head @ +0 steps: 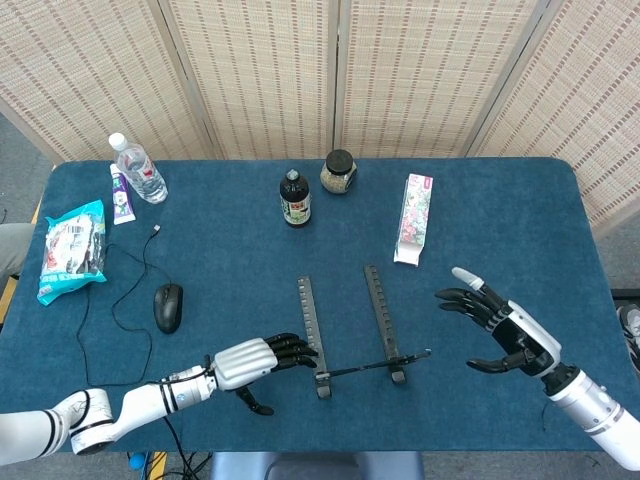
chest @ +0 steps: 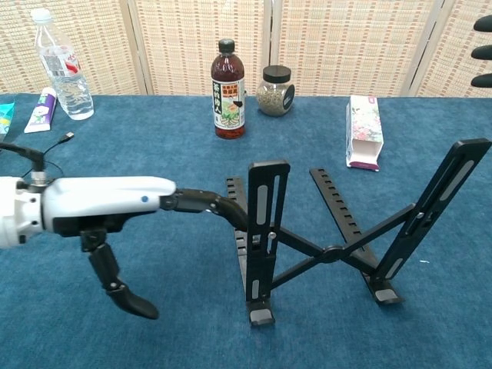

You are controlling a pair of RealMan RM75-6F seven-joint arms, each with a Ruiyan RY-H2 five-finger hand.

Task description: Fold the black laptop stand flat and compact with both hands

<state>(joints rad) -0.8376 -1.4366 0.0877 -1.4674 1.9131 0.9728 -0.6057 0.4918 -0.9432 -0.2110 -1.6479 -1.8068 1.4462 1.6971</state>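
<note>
A table point(head: 520, 210) covered in deep blue, carpet-like fabric fills most of both views. Behind it stands a folding screen point(head: 340, 75) of woven, reed-like panels in beige, set in pale frames and angled at the joins. Grey floor point(head: 20, 150) shows past the table's left edge in the head view. The light is even and soft, casting only faint shadows.

Laptop stand point(head: 350, 330) between both robot hands
</note>
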